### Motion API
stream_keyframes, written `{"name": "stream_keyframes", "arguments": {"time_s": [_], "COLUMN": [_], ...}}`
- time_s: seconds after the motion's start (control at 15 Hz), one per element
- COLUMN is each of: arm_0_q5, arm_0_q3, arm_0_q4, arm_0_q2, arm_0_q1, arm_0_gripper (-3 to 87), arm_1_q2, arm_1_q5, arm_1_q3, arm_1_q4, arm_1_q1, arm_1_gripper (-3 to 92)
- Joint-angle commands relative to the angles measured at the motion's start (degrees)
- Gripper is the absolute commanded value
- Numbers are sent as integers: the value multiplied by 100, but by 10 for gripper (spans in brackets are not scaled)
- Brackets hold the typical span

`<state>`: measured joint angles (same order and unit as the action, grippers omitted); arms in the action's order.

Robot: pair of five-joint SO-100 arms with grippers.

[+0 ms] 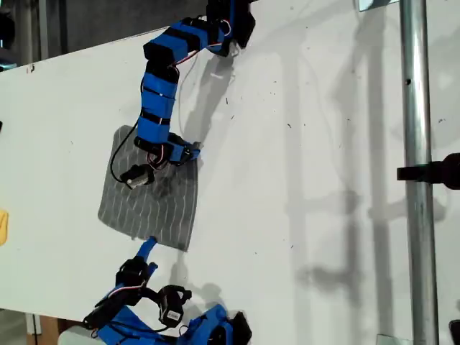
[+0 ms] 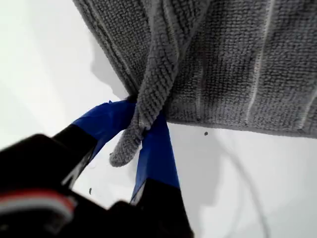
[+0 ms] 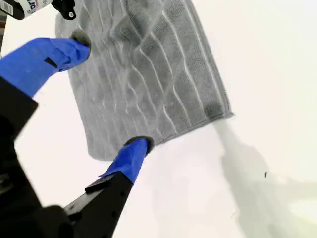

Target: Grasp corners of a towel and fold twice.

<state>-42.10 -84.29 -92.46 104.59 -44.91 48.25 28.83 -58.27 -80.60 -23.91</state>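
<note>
Here first claw (image 2: 141,134) pinches towel (image 2: 223,64) corner; second claw (image 3: 106,94) gapes wide astride towel edge.

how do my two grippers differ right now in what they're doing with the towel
My first gripper is shut on a pinched corner of the towel; my second gripper is open, gripping nothing, one fingertip at the towel's edge.
In the exterior view my first gripper is at the towel's upper right corner, while my second gripper sits at the towel's lower edge.
Both have blue fingers and are at the same grey striped towel.
</note>
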Motion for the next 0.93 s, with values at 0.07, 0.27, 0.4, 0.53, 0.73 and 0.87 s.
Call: {"name": "stream_keyframes", "arguments": {"time_s": [0.07,0.27,0.4,0.53,0.73,0.87], "arm_0_q5": [149,97,-62,-79,-193,-299], "arm_0_q3": [-483,-1441,-1591,-1582,-1485,-1248], "arm_0_q4": [686,1696,1978,2268,2522,2522], "arm_0_q2": [-220,-642,-1248,-1670,-2294,-2839], "arm_0_q1": [-220,-220,-290,-316,-334,-308], "arm_0_gripper": [317,316,311,314,304,291], "arm_1_q2": [167,290,369,431,633,747], "arm_1_q5": [70,70,70,88,114,114], "arm_1_q3": [-62,-123,-193,-237,-475,-571], "arm_1_q4": [114,149,185,193,281,316], "arm_1_q1": [62,62,70,114,114,105], "arm_1_gripper": [-2,-2,-2,-2,-2,-2]}}
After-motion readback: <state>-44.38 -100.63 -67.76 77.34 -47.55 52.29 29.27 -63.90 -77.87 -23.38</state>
